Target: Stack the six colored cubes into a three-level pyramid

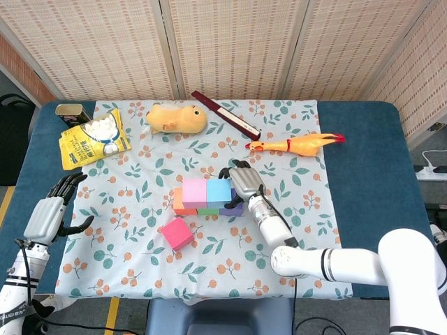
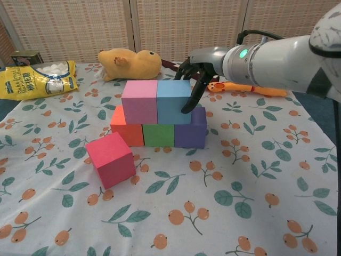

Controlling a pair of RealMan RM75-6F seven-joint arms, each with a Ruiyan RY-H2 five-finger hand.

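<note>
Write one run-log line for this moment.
pyramid: two levels built | right hand: fingers touching blue cube | red cube: on cloth | left hand: idle

Both arms are clad in glossy white rounded shells, broken by black bands at the joints. The right hand (image 2: 196, 72) is built with a silver-grey metal back and black segmented fingers (image 2: 191, 100); a small green light is seen glowing on its grey wrist, and a thin black cable is looped above the forearm. The left hand (image 1: 49, 211) is finished alike, silver-grey with black fingers (image 1: 68, 183), with a thin black cable run along its white forearm.
</note>
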